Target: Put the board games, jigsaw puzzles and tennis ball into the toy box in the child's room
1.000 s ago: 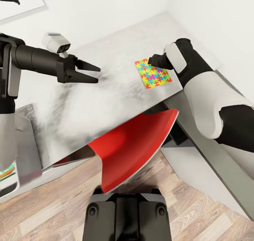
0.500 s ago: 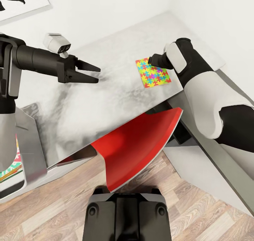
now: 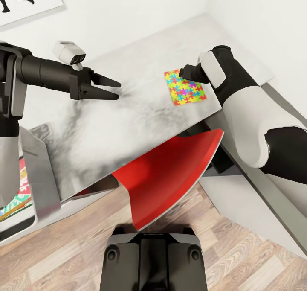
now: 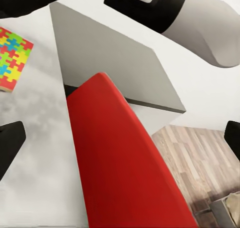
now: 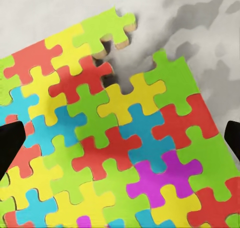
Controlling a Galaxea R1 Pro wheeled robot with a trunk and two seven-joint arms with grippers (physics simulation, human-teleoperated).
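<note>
From the head view, the jigsaw puzzle [image 3: 185, 87] lies flat on the light-grey table [image 3: 128, 124], near its far right corner, with the right gripper [image 3: 182, 73] just above its edge. The left gripper [image 3: 111, 89] hovers over bare table, fingers wide apart. A red chair [image 3: 170, 176] sits tucked under the table.

Left wrist view: the puzzle [image 4: 14, 57] (one corner only) beside the chair [image 4: 120, 163].

Right wrist view: fingers spread wide over the puzzle [image 5: 115, 138].

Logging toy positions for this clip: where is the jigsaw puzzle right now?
In the head view the jigsaw puzzle lies flat on the light-grey table, toward its right end near the wall corner, directly under the right pincer; the red chair sits below the table edge.
</note>
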